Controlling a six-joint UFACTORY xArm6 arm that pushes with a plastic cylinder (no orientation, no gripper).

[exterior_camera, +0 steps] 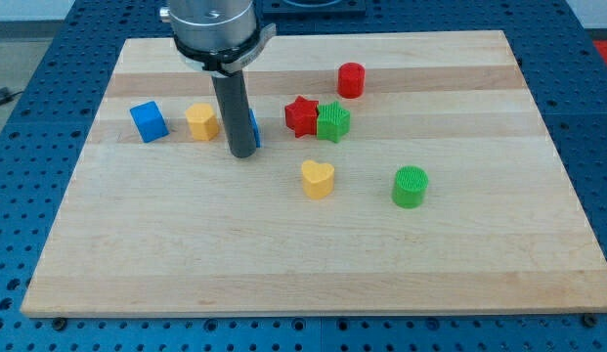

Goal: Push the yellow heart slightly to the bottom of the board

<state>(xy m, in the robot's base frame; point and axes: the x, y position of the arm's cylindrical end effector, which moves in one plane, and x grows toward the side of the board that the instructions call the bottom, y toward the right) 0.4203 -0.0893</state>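
Now yellow heart point(318, 179) sits lower-right of my tip point(243, 154).

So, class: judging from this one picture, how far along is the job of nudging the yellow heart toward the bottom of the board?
Nothing looks done yet. The yellow heart sits mid-board, untouched. My tip stands apart from it, up and to the view's left, between a yellow block and a blue block mostly hidden behind the rod. Left to do: bring the tip above the heart, then push it down.

A pale wooden board point(313, 264) lies on a blue perforated table point(49, 68). Light seems even, perhaps from overhead.
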